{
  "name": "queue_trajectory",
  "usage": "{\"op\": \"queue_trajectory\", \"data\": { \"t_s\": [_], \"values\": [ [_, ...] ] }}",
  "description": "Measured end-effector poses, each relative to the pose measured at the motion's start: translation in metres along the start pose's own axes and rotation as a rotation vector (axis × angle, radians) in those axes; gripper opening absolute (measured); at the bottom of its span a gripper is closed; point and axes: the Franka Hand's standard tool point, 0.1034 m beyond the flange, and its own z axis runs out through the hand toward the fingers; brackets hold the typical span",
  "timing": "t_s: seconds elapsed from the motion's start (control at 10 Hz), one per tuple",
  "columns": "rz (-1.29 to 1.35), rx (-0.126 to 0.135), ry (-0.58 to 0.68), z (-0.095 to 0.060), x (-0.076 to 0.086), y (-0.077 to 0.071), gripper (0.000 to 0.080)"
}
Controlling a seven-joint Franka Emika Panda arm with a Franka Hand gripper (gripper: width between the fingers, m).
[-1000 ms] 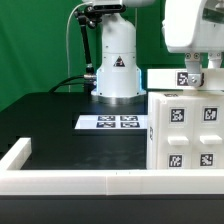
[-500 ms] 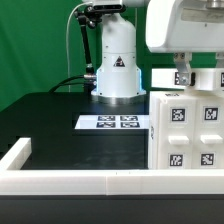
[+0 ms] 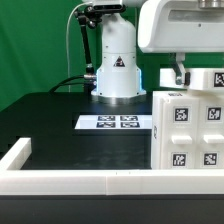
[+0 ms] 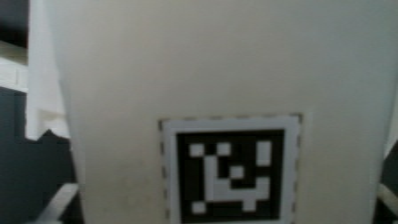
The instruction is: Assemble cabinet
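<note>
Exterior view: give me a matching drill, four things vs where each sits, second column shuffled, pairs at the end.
Things:
1. cabinet
2. marker board
3. robot base
4. border wall

Places:
A. flat on the black table, mid-frame
B. along the near edge of the table
C. at the exterior view's right, under the arm
D. at the back, before the green backdrop

Pairs: 1-C, 2-A, 3-D, 4-B
</note>
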Motion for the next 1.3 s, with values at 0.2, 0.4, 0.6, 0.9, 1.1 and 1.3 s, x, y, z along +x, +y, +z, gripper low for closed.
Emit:
{"op": "queue_trajectory", "data": {
  "t_s": [0.2,0.4,0.6,0.9,1.1,1.3],
  "values": [
    [0.119,-0.001,0.000,-0.0001,0.0001,0.0013,0.0563],
    [0.259,-0.003,0.001,-0.0002,0.0000,0.0037,0.0563],
    [0.500,0.012,0.014,-0.0014,-0.0004,0.0058,0.0563],
    [0.761,0.034,0.031,-0.0026,0.0019,0.0068,0.0563],
    [0.848,0.041,0.035,-0.0022,0.0021,0.0084,0.0563],
    [0.957,0.056,0.029,-0.0028,0.0027,0.0081,0.0563]
  ]
}}
